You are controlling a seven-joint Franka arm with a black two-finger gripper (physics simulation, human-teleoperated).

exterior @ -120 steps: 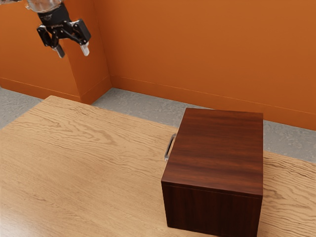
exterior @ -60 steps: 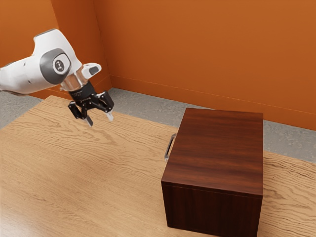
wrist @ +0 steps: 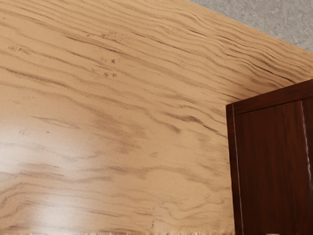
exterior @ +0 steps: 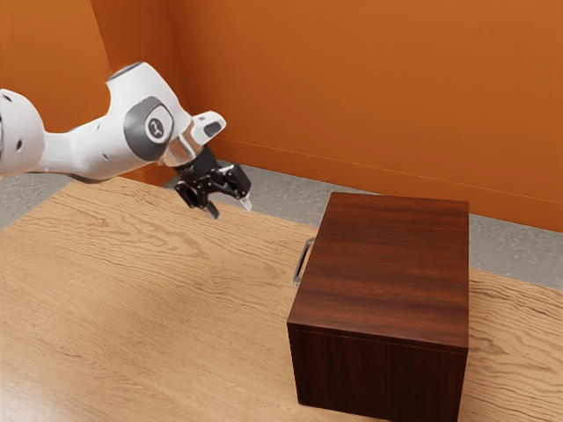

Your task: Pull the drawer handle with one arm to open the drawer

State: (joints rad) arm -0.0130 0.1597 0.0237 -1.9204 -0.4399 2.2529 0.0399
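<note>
Approach is the step in hand: the claw (exterior: 229, 207) hangs in the air above the far edge of the bench (exterior: 132, 290), its two fingers spread apart and nothing between them. The dark wooden cabinet (exterior: 387, 264) stands near the same far edge, more toward the exterior view's right. The drawer handle (exterior: 303, 261) (a pale slim bar) sits on the cabinet side that faces the claw, and the two are well apart. The drawer looks closed, because the handle lies close to the cabinet body. I judge that the next move needs the claw to descend to the handle, put one finger on each side of the bar, close, and then pull away from the cabinet.
</note>
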